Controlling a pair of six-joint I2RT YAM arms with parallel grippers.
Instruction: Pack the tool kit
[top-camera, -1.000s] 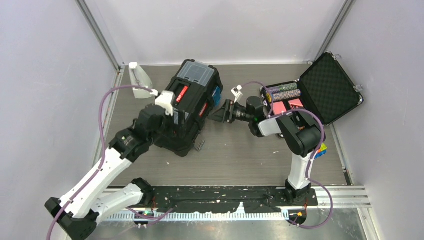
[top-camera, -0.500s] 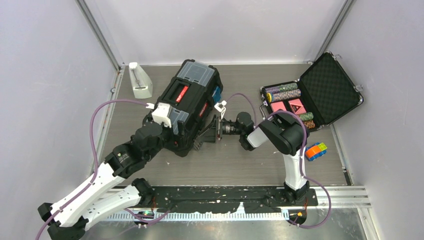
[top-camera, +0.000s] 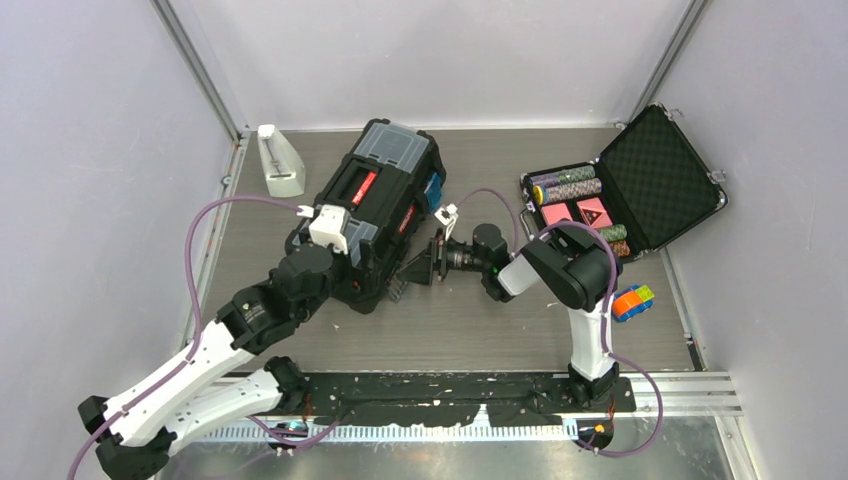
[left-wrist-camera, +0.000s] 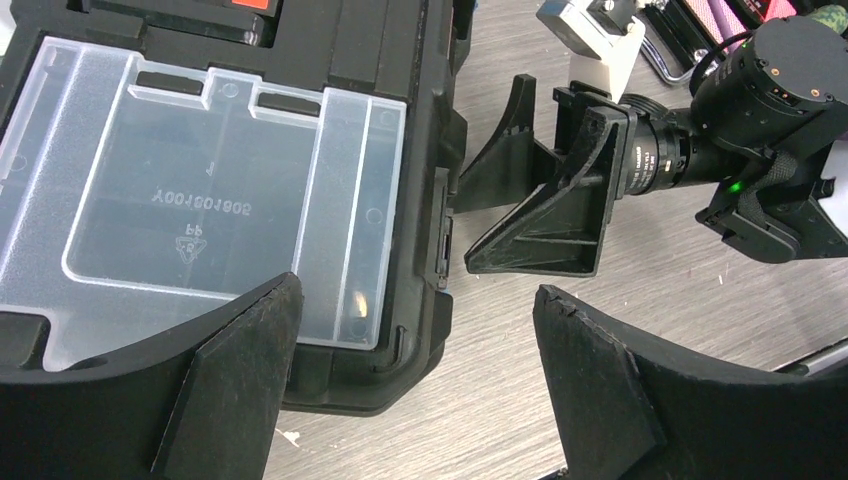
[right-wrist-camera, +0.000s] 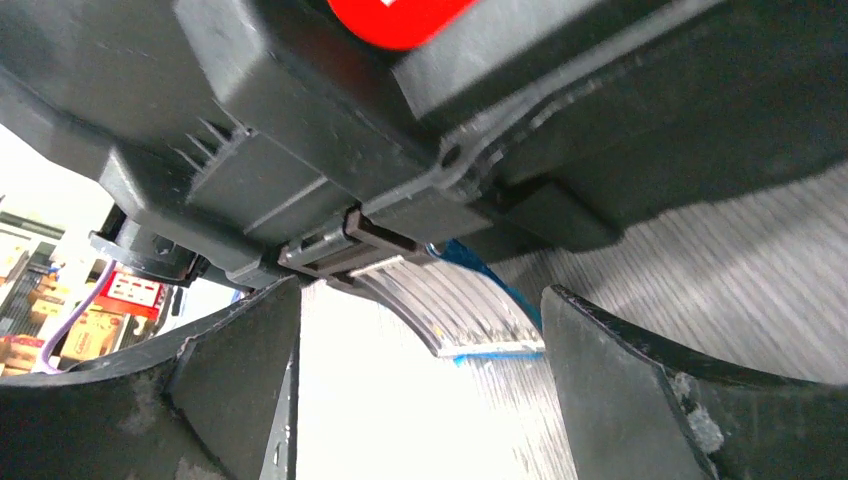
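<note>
- The toolbox (top-camera: 385, 170) is laid skewed on the table (top-camera: 480, 320). One long side is turned to the right arm and the near end to the left arm. The lid is seen down, with the red-labelled handle (top-camera: 362, 188) on top.
- Nothing loose to be packed is seen beside the toolbox, so packing is judged nearly done, with closing or latching as the likely step in hand.
- The left gripper (left-wrist-camera: 415, 290) is held above the toolbox's near end, over a corner of the clear lid compartment (left-wrist-camera: 200, 200). The pincer is wide and nothing is between the fingers. It is judged to be placed there to press or steady the lid; contact cannot be told.
- The right gripper (top-camera: 412, 270) is set low at the toolbox's long side, close to the near corner. The pincer is spread wide and empty. Whether its tips are touching the wall or just beside it cannot be told.
- In the right wrist view a grey clip-like part (right-wrist-camera: 350, 245) on the toolbox's side wall is framed between the open fingers — this is judged to be why the gripper is aimed there, at a catch or hinge.
- A blue latch (top-camera: 432, 190) is seen farther along that same side of the toolbox, untouched.
- The foam-lined case (top-camera: 655, 165) is left open, well apart from the toolbox on the right-arm side. It is not counted as part of the kit.
- Risk — a sideways push at the wall could slide the toolbox, which is judged to be what the left gripper is held above it to counter.
</note>
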